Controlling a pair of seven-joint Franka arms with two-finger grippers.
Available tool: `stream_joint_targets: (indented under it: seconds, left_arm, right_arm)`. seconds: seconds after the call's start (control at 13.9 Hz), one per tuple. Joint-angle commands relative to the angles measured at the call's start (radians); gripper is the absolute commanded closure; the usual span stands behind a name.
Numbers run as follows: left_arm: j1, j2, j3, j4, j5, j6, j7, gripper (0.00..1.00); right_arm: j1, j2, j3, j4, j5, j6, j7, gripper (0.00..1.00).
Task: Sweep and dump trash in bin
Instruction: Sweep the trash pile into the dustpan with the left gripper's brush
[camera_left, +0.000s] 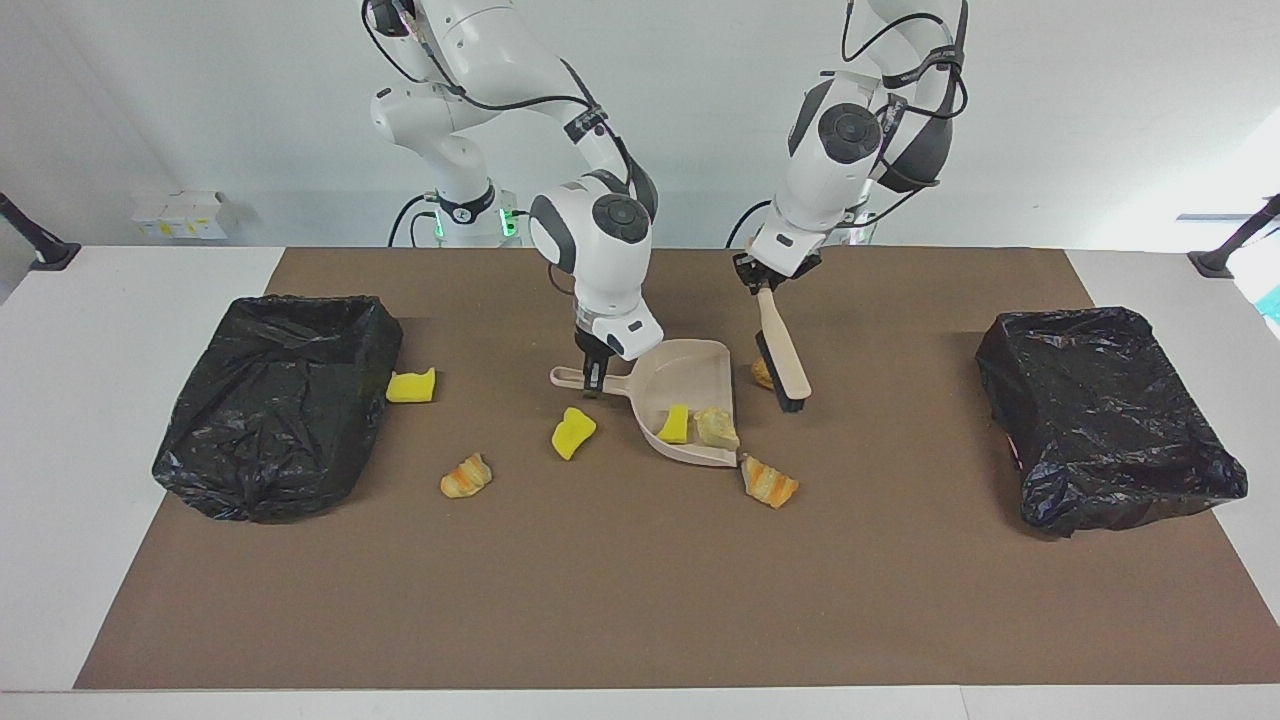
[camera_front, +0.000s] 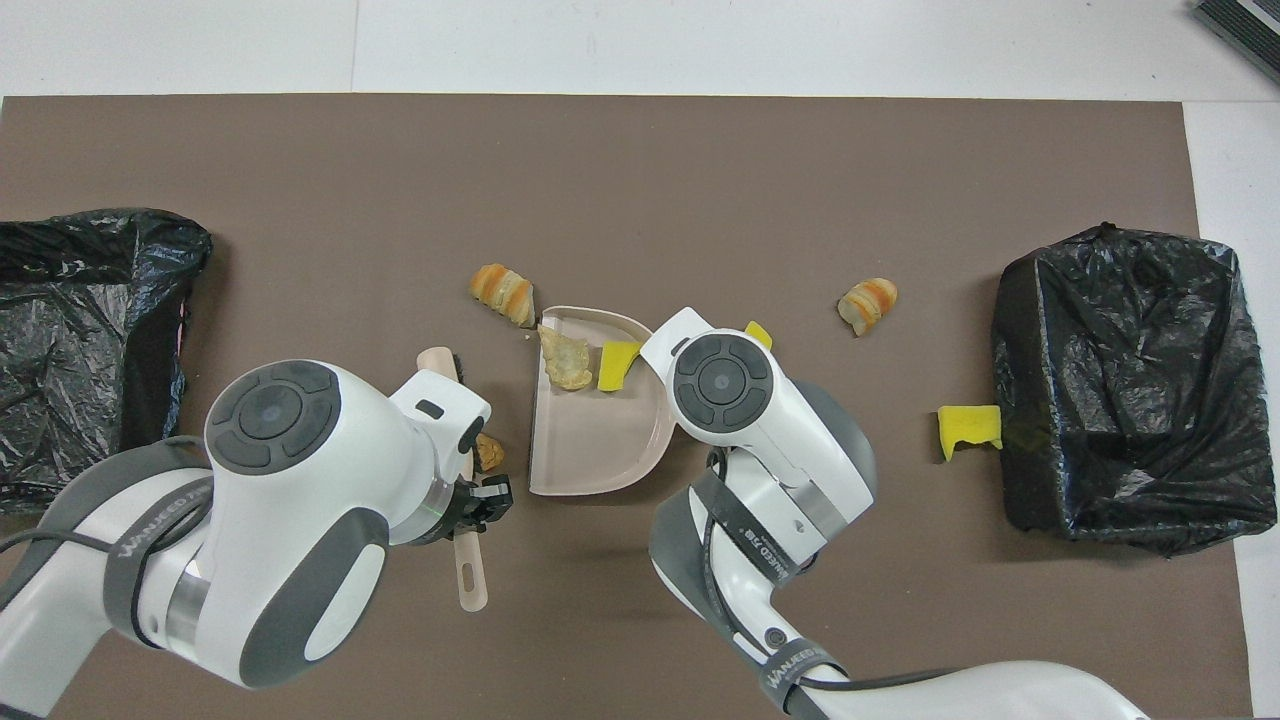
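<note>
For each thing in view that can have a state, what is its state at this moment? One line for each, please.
dustpan: on the mat, two scraps inside
right gripper: shut on the dustpan handle
brush: lifted, tilted, bristles down
left gripper: shut on the brush handle
yellow sponge chunk: in the dustpan
bread piece: in the dustpan
two bins: open, lined with black bags

Bright, even light falls from above. Soft short shadows lie under the arms and beside the black bin bags (camera_left: 275, 400), whose plastic shows small glints. Both views are sharp, with no visible edge distortion.
</note>
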Motion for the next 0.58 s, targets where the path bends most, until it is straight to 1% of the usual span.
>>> stream_joint_targets:
  seconds: [0.0,0.07,0.22,0.29,0.43,0.5]
  left_arm:
    - [0.053,-0.072,-0.006,-0.097,-0.013,-0.031,-0.097,1.0]
    - [0.061,-0.104,-0.006,-0.148,-0.013,-0.011,-0.1,1.0]
    - [0.046,-0.101,-0.009,-0.214,-0.013,0.002,-0.107,1.0]
    - [0.033,-0.104,-0.012,-0.237,-0.013,0.053,-0.097,1.0]
    - [-0.005,-0.091,-0.013,-0.241,-0.013,0.145,-0.037,1.0]
    - [-0.026,-0.078,-0.013,-0.244,-0.013,0.17,0.022,1.0]
  right_arm:
    - [0.001,0.015,0.003,0.059,-0.066,-0.106,0.033,1.0]
    - [0.001,0.015,0.003,0.067,-0.077,-0.129,0.031,1.0]
    - [0.002,0.008,0.003,0.061,-0.105,-0.168,0.031,1.0]
    - [0.002,0.004,0.003,0.057,-0.125,-0.186,0.031,1.0]
    - [0.002,-0.003,0.005,0.041,-0.129,-0.183,0.034,1.0]
    - [0.002,-0.003,0.005,0.039,-0.129,-0.174,0.036,1.0]
